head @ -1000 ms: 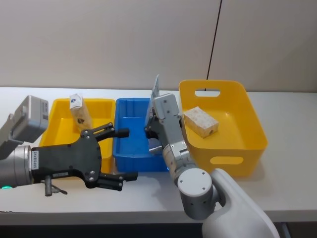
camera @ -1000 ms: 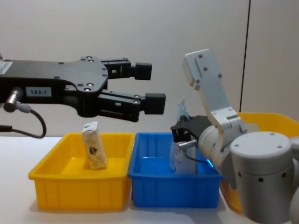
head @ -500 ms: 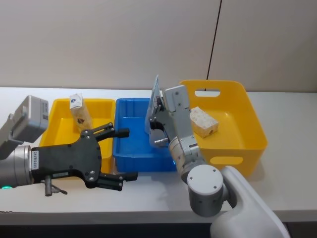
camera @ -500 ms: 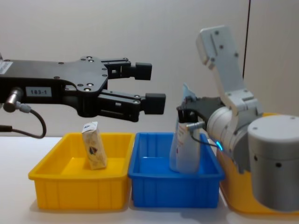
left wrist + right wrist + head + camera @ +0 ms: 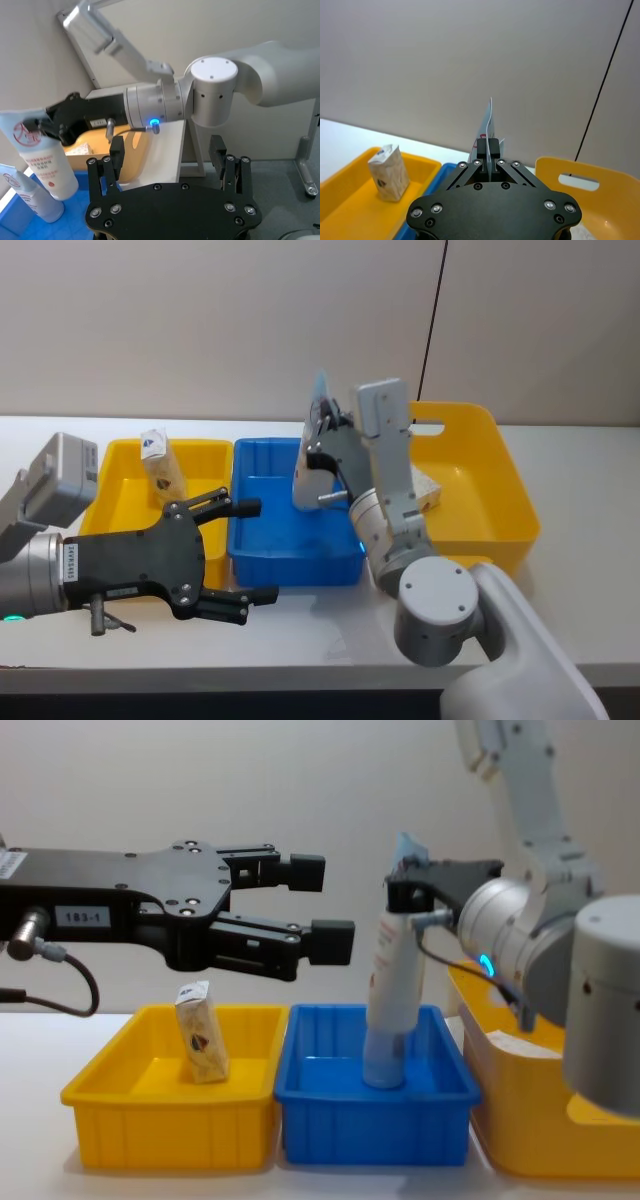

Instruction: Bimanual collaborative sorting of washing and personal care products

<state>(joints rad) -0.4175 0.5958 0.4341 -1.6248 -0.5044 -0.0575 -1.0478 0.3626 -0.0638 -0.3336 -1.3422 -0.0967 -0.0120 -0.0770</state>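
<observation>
My right gripper [image 5: 322, 430] is shut on the top seam of a tall pale-blue pouch [image 5: 310, 472], holding it upright over the blue bin [image 5: 262, 552]. In the chest view the pouch [image 5: 397, 970] hangs from the right gripper [image 5: 405, 896]. A second pale-blue pouch [image 5: 27, 194] stands in the blue bin below it. The small beige packet [image 5: 160, 468] stands in the left yellow bin [image 5: 110, 495]. The white gold-patterned pack [image 5: 430, 488] lies in the big yellow basket [image 5: 500, 490], partly behind my right arm. My left gripper [image 5: 255, 550] hovers open and empty in front of the bins.
The three containers stand side by side on the white table [image 5: 560, 630], close to the back wall. A dark seam [image 5: 432, 320] runs down the wall behind the basket. My left arm [image 5: 110, 915] reaches across above the left yellow bin.
The right gripper has lifted the pale-blue pouch up out of the blue bin, and its arm has swung right. The left gripper has not moved.
</observation>
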